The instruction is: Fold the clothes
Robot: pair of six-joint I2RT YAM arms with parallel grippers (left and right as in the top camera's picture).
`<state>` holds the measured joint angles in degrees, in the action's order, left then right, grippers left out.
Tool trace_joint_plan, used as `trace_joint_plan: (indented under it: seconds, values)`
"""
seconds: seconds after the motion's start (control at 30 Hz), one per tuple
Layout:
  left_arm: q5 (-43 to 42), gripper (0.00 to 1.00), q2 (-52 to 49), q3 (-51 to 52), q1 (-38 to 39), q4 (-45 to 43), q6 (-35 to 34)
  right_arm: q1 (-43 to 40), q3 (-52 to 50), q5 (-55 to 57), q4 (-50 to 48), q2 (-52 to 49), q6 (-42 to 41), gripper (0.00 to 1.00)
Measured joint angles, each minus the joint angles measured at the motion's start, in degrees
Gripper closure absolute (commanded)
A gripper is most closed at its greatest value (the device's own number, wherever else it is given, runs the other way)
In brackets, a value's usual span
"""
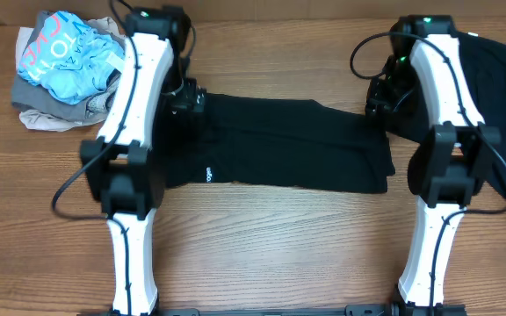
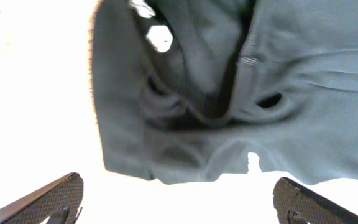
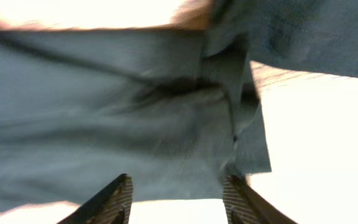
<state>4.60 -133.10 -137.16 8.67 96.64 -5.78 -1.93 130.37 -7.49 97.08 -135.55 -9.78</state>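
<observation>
The black shirt [image 1: 288, 145] with a small white logo [image 1: 207, 173] lies folded into a long band across the middle of the frame. A second black shirt [image 1: 499, 70] is spread at the upper right edge. A bundle [image 1: 68, 66] of light-blue, grey and beige clothes sits at the upper left. The left gripper [image 2: 178, 182] hangs over the band's left end, fingers wide apart and holding nothing. The right gripper [image 3: 178, 178] hangs over the right end, fingers also apart. Everything lies on a wooden table [image 1: 279, 254].
</observation>
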Motion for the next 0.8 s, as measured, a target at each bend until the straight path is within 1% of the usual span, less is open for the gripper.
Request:
trace_joint_plan:
  seconds: [0.03, 0.07, 0.1, 0.13, 0.23, 0.33, 0.4, 0.5, 0.53, 0.63, 0.8]
  values:
    - [0.0, 0.0, 2.36, 0.0, 0.0, -0.09, -0.02, -0.2, -0.02, -1.11, 0.04, 2.54, 0.59, 0.39]
    - [0.0, 0.0, 5.05, -0.02, -0.02, -0.26, 0.0, -0.24, -0.02, -1.42, -0.02, 3.61, 0.76, 0.32]
    - [0.02, 0.0, 8.55, -0.04, 0.0, -0.57, -0.02, -0.24, -0.02, -2.23, 0.0, 7.13, 1.18, 0.26]
    - [0.0, 0.0, 11.15, -0.09, -0.02, -1.14, -0.02, -0.24, -0.02, -2.64, 0.02, 9.81, 1.62, 0.23]
    - [0.0, 0.0, 17.09, -0.13, -0.02, -4.28, -0.02, -0.24, -0.02, -3.15, 0.04, 15.78, 2.03, 0.16]
    - [0.0, 0.0, 22.08, -0.13, 0.0, -7.45, -0.02, -0.24, -0.85, -2.49, 0.0, 19.74, 2.03, 0.13]
    - [-0.02, 0.0, 24.61, -0.13, -0.02, -8.92, -0.02, -0.24, -3.43, -1.68, -0.09, 20.76, 2.1, 0.11]
    - [0.0, 0.0, 27.56, -0.15, 0.0, -10.64, -0.02, -0.22, -11.52, 0.81, -2.32, 20.59, 1.75, 0.1]
    - [0.02, 0.0, 28.11, -0.15, 0.0, -10.86, -0.02, -0.24, -14.29, 1.57, -3.85, 20.17, 1.44, 0.1]
    - [0.02, 0.0, 28.61, -0.17, 0.0, -10.99, -0.02, -0.28, -24.57, 3.39, -13.49, 18.99, 0.98, 0.08]
    - [0.09, 0.0, 28.11, -0.17, 0.0, -10.99, -0.02, -0.28, -34.47, 4.35, -23.91, 18.34, 0.76, 0.07]
